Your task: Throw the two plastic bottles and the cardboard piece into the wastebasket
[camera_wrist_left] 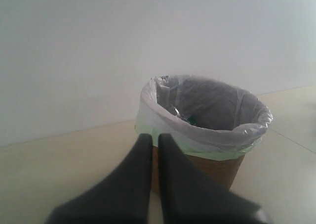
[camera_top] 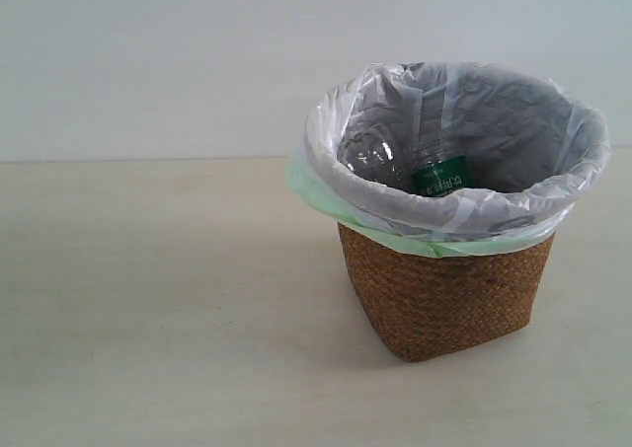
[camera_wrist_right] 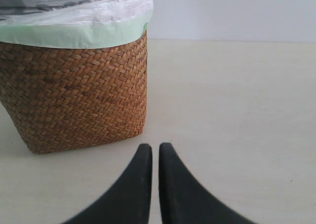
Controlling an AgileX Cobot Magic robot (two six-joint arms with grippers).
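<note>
The wastebasket (camera_top: 444,299) is seen standing upright on the table (camera_top: 148,319). It is lined with a white plastic bag (camera_top: 513,121) whose pale green edge is folded over the rim. Inside the wastebasket the green-labelled bottle (camera_top: 439,176) is lodged, with a second clear bottle (camera_top: 373,156) just beside it. The left gripper (camera_wrist_left: 154,137) is pointed at the wastebasket, its fingers pressed together on nothing. The right gripper (camera_wrist_right: 155,147) is held low near the wastebasket's wicker wall, likewise closed and empty.
</note>
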